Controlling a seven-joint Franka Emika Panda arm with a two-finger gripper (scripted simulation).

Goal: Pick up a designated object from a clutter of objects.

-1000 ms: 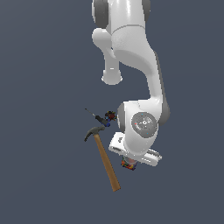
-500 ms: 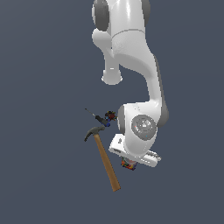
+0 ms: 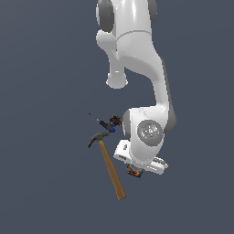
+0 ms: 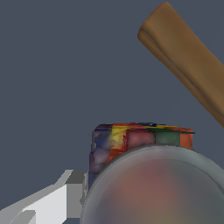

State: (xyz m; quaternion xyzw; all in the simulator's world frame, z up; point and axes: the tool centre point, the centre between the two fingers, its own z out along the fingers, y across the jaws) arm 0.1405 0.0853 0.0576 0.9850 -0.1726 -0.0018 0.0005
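Flat slate-grey ground fills both views, with the white arm bent low over the clutter. In the exterior view the jar (image 3: 133, 171) shows only as a speck of red, blue and yellow under the wrist housing, just beside the exterior view's right of the hammer (image 3: 108, 165), whose wooden handle runs down from a dark claw head. Above the hammer head lie the thin blue-handled screwdriver (image 3: 103, 122) and the small dark toy (image 3: 114, 120), touching or nearly so. The wrist view shows the jar (image 4: 144, 148) very close, its pale round lid blurred and its coloured blocks visible behind, with one white finger (image 4: 52, 201) beside its wall; the other finger is hidden, so whether the gripper (image 3: 135, 170) grasps it cannot be told. Compared with half a second ago, the arm and all objects look unchanged
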